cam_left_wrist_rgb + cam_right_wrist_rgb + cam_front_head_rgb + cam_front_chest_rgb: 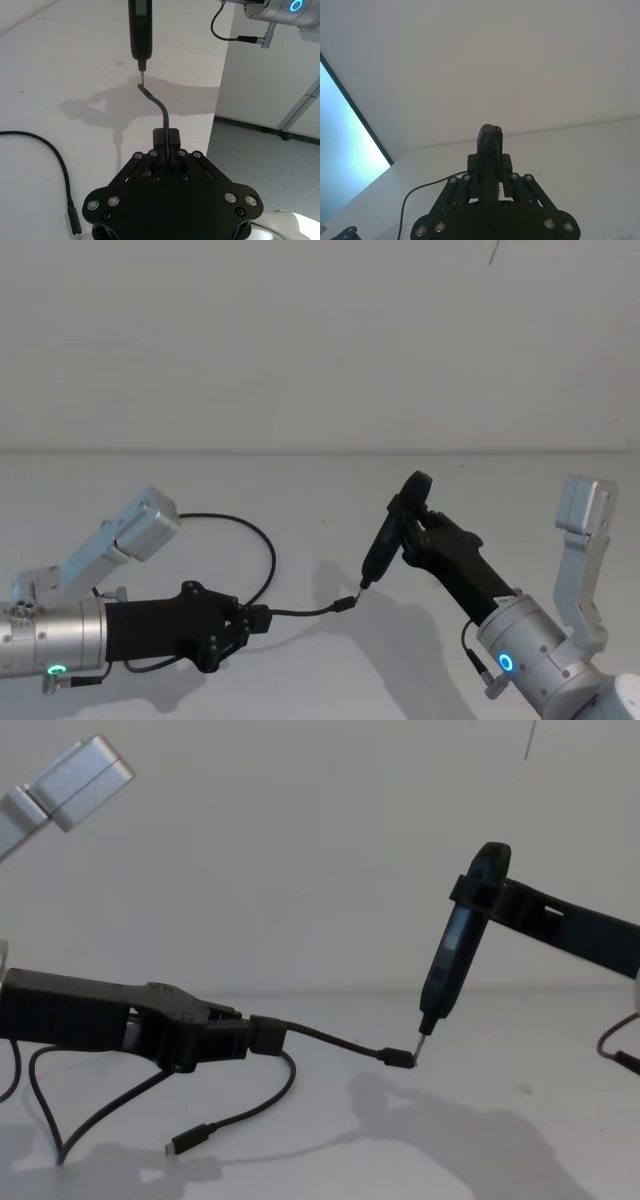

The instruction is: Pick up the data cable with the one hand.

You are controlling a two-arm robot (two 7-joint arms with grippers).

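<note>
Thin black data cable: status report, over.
Left pincer shut on thin black data cable, lifted. Right pincer shut on black pen-shaped metal-tipped tool, tip at plug.

no legible text, labels, brand marks or numbers on any surface, none readable on either arm, the cable or the pen-shaped tool

Matt black cable (262, 540), smooth white table (320, 490)
</note>
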